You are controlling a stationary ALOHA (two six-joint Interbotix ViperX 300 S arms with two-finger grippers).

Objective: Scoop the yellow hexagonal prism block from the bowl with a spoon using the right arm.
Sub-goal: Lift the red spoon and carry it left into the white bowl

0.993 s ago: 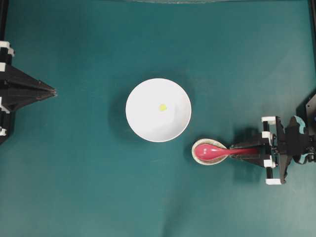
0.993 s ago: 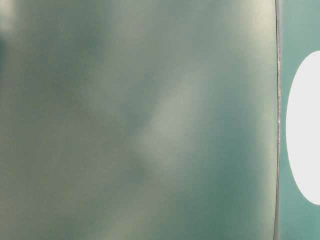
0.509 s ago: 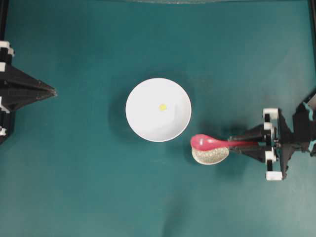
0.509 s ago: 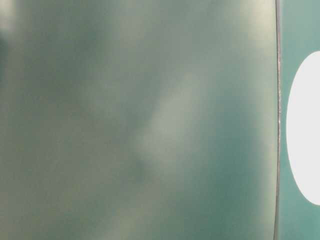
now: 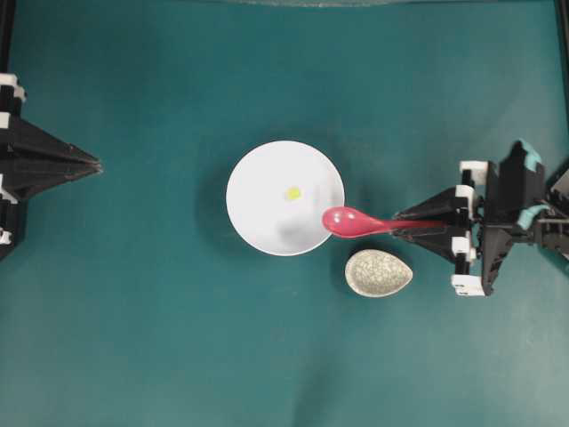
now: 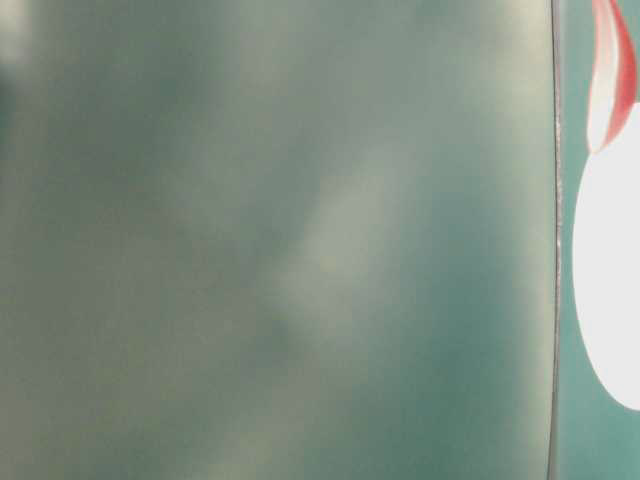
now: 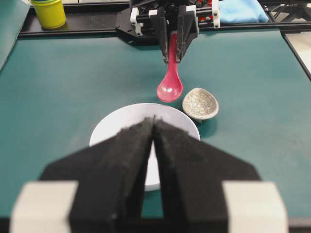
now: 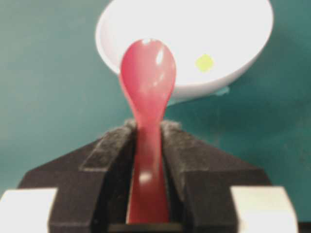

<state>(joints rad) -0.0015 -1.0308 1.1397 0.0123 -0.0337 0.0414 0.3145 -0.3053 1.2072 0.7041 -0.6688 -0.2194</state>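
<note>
The white bowl (image 5: 263, 178) sits mid-table with the tiny yellow hexagonal prism block (image 5: 292, 192) lying inside it, right of centre. My right gripper (image 5: 397, 220) is shut on the handle of the pink-red spoon (image 5: 351, 221), held level above the table. The scoop hangs over the bowl's right rim, short of the block. In the right wrist view the spoon (image 8: 148, 73) points at the bowl (image 8: 194, 24), and the block (image 8: 204, 62) lies to the scoop's right. My left gripper (image 5: 96, 164) rests shut at the far left edge with nothing in it.
A speckled beige spoon rest (image 5: 379, 272) stands with nothing in it just below the spoon, right of the bowl. A yellow cup (image 7: 48, 12) and a blue cloth (image 7: 240, 10) lie beyond the table behind the right arm. The table-level view is mostly blur.
The right gripper lifted the spoon off the spoon rest and carried it up and left, so the scoop now reaches the bowl's rim. The left arm has not moved.
</note>
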